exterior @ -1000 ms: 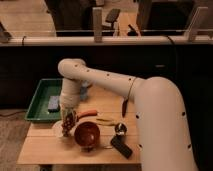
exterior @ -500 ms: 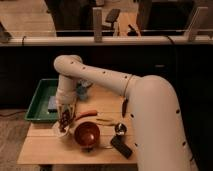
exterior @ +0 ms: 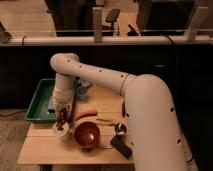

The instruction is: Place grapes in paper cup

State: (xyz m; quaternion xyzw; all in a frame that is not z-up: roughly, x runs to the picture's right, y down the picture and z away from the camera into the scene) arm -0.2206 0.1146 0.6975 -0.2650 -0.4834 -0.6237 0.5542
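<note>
Reaching down from a sharply bent elbow, the robot's bulky white arm [exterior: 145,105] fills the right side of the camera view and ends over the near left part of a light wooden table [exterior: 45,152]. A green tray [exterior: 37,107] lies just behind and camera-left of the fingers [exterior: 65,111], at the table's far left edge. A glossy red-brown bowl [exterior: 87,135] sits just camera-right of the fingers and a little nearer the camera. A black block-like object [exterior: 121,146] lies well to camera-right of them, close to the front edge. The gripper [exterior: 62,119] points straight down, its fingers opening around the grapes [exterior: 61,121], a dark red bunch hanging between them. An orange carrot [exterior: 85,115] lies near, to camera-right of the fingers, behind the bowl. The paper cup [exterior: 60,132] stands upright directly below the fingertips, beside the bowl, with the bunch's lower end at its mouth.
</note>
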